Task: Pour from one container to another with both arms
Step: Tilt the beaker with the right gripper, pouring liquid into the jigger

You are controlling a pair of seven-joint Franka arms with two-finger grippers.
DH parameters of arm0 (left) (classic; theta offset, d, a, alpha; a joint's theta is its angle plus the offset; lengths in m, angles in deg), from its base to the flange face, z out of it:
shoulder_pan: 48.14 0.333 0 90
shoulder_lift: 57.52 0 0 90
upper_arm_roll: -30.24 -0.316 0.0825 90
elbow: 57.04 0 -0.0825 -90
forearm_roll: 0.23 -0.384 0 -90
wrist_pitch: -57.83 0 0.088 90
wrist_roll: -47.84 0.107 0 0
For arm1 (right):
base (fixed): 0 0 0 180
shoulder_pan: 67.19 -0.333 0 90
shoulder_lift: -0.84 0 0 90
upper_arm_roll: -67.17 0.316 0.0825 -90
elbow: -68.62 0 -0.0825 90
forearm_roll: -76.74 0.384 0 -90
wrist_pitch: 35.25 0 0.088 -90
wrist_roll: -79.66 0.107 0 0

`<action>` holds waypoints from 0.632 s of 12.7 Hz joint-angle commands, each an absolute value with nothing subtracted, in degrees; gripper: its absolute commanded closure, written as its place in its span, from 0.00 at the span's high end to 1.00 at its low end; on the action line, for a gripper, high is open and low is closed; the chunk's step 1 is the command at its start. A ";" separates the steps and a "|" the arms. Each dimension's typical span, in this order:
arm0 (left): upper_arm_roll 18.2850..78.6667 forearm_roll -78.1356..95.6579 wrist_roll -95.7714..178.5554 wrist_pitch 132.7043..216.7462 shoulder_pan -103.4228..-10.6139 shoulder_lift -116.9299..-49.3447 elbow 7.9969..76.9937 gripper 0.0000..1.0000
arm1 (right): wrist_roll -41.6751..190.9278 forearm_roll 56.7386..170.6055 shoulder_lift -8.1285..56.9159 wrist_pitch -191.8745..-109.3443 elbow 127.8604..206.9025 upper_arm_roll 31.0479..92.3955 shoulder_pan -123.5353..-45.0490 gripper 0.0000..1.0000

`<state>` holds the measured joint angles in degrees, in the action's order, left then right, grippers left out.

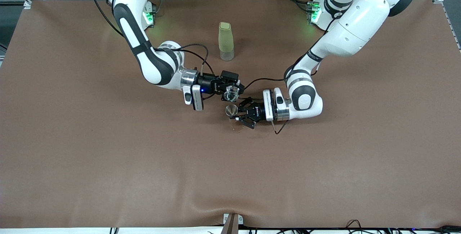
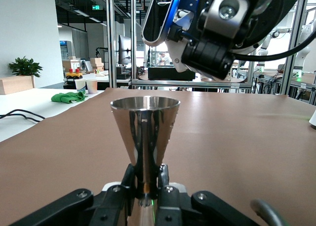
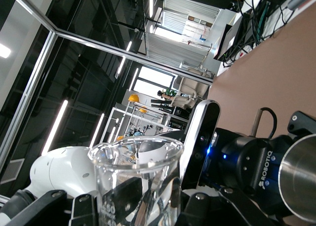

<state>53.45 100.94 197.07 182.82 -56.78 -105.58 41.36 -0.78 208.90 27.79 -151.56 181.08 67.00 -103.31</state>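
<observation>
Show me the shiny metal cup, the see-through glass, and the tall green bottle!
metal cup (image 2: 144, 132), left wrist view, on its shiny side wall.
clear glass (image 3: 136, 174), right wrist view, on its see-through wall.
green bottle (image 1: 225, 39), front view, on its green body.

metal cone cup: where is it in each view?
Front: metal cone cup mid-table, shut in the left gripper.
Left wrist: centre, upright between the jaws.
Right wrist: corner, rim only.
Shared landmark: the right gripper with its clear glass, beside the cup.
</observation>
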 commanded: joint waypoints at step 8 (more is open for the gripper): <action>53.97 102.51 198.31 183.51 -56.49 -103.92 42.54 0.00 | 13.03 207.70 25.63 -152.06 182.53 66.56 -103.93 0.00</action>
<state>53.45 100.94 197.07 182.82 -56.78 -105.58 41.34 10.61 208.53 27.72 -151.56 181.09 67.00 -103.31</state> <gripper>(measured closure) 0.793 0.855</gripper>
